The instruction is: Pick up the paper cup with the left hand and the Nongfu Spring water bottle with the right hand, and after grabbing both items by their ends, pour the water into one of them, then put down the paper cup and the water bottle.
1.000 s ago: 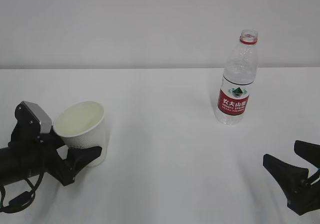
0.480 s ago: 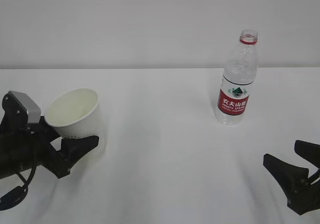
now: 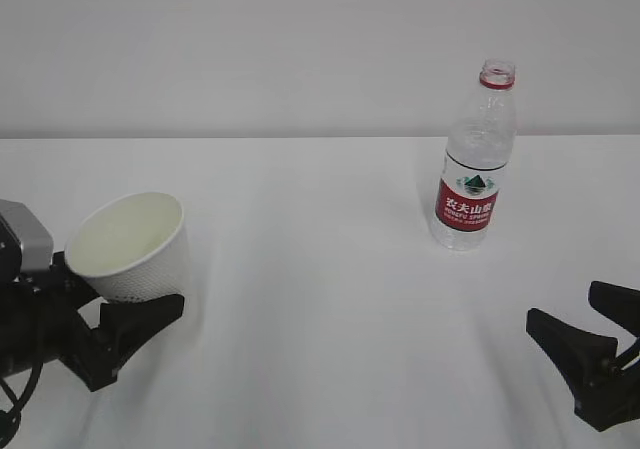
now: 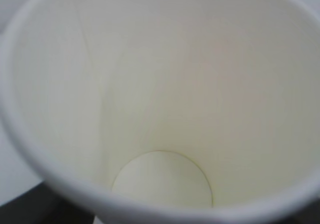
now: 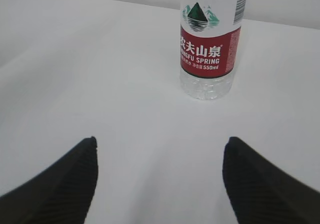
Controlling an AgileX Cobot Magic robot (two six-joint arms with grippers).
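At lower left of the exterior frame: paper cup [image 3: 130,245], empty, tilted, lifted off the white surface [image 3: 320,269], pinched low by the left gripper [image 3: 95,319]. Upper right: Nongfu Spring water bottle [image 3: 474,159], upright, uncapped, untouched. Lower right: right gripper [image 3: 590,331], jaws spread, well short of it. Risk: a hard squeeze may crumple the cup; an off-centre approach may topple the open bottle.

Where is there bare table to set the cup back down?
The widest bare stretch lies between the paper cup, held tilted in the left hand, and the Nongfu Spring water bottle. Table between bottle and open right hand is bare too. Nowhere looks crowded.
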